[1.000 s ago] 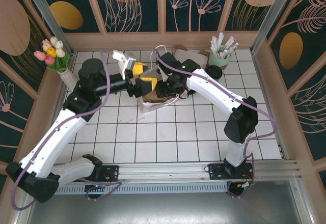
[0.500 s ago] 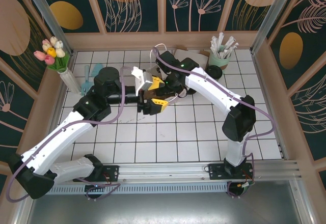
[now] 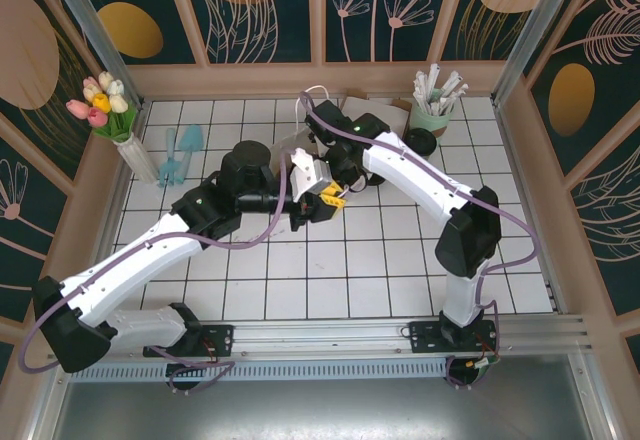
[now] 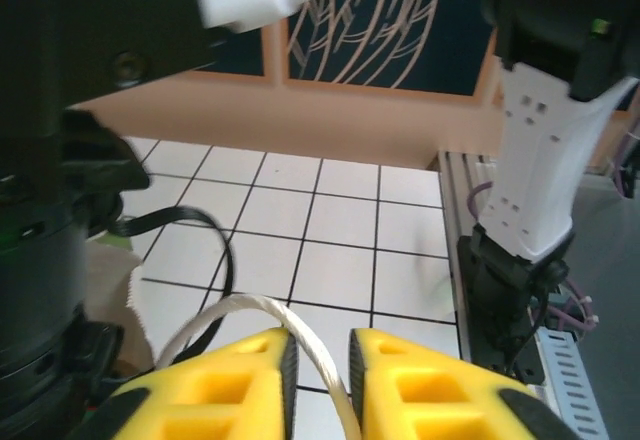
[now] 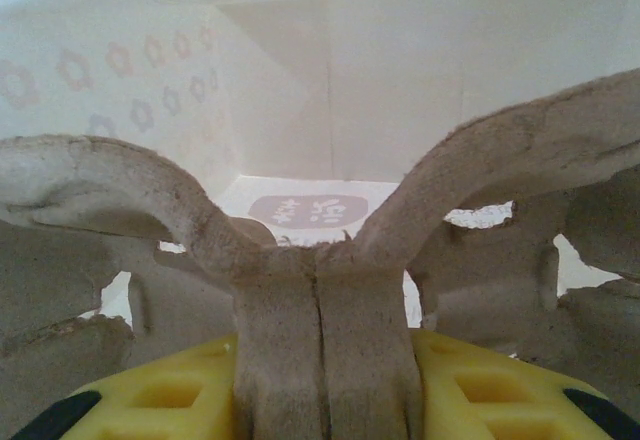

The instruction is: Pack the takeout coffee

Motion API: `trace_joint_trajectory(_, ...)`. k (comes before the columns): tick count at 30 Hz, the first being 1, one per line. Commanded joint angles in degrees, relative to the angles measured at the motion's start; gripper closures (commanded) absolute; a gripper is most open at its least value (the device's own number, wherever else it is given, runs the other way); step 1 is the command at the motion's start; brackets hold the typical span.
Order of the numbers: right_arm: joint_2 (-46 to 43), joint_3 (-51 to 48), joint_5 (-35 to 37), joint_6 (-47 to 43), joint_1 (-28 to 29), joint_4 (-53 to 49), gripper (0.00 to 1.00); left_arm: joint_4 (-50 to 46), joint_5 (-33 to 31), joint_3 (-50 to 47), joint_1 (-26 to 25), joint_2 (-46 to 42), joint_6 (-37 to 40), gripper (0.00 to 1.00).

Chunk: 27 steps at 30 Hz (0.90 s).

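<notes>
Far-left corner of the white-tiled tabletop [image 3: 330, 270]: vase of tulips [image 3: 105, 110], upright. Just to its right, near the far edge: a few pale-blue small things [image 3: 180, 150], too small to name.

Stretched from the near-left corner to the middle of the tabletop: left arm [image 3: 150, 255], with the left tool [image 3: 320, 200] up at the cord handle of the white paper bag [image 5: 420, 70]. In the left wrist view: yellow fingers [image 4: 240, 380] set narrow, white cord handle [image 4: 300, 325] of the bag looped over them and running down through the gap. Not clear whether pinched or merely threaded.

Middle of the tabletop, a little toward the far edge: the bag itself, upright and open at the top, largely covered from above by both arms. Inside it: moulded-pulp cup carrier [image 5: 320, 290]. Right tool [image 5: 322, 360] down in the bag, clamped on the carrier's central upright fin, yellow pads [image 5: 180, 395] pressed to either side.

Beyond the right arm [image 3: 430, 185], against the far edge: flat brown cardboard [image 3: 375, 110]. Toward the far-right corner: takeout coffee [image 3: 420, 143], seen from above as a black round top, standing on the tabletop outside the bag, well apart from both tools. Just behind it, nearer the corner: mint-green cup of wrapped straws [image 3: 435, 112].
</notes>
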Motion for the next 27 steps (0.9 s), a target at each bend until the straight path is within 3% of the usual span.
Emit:
trace_joint_trajectory(1, 1.75, 1.3, 0.48, 2.0, -0.57, -1.45, 0.6, 1.45, 6.66, -0.98, -0.05, -2.44, 1.45, 0.85)
trace_joint_trajectory(6, 3.02, 1.81, 1.59, 2.3, -0.65, -2.27, 0.6, 2.37, 6.97, -2.22, -0.08, -4.64, 3.31, 0.93)
trace_joint_trajectory(16, 4.62, 0.38, 4.03, 2.08, -0.3, -3.14, 0.6, 3.74, 4.66, -0.81, -0.03, -1.56, 2.44, 0.84)
trace_joint_trajectory(20, 4.37, -1.19, 3.58, 1.36, -0.21, -2.17, 0.61, 4.89, -1.05, -0.14, -0.05, -1.31, 0.68, 0.81)
trace_joint_trajectory(22, 4.06, -1.93, 3.36, 0.86, -0.13, -1.36, 0.61, 5.65, -4.07, -0.25, -0.09, -1.76, -0.37, 0.74)
trace_joint_trajectory(25, 2.82, -3.47, 2.8, 0.41, -0.05, 0.73, 0.61, 7.08, -10.24, -1.39, 0.14, -4.15, -2.75, 0.42)
trace_joint_trajectory(27, 2.02, -4.58, 2.25, 0.12, -0.05, 2.07, 0.61, 6.68, -12.88, -1.94, 0.73, -6.13, -3.68, 0.25)
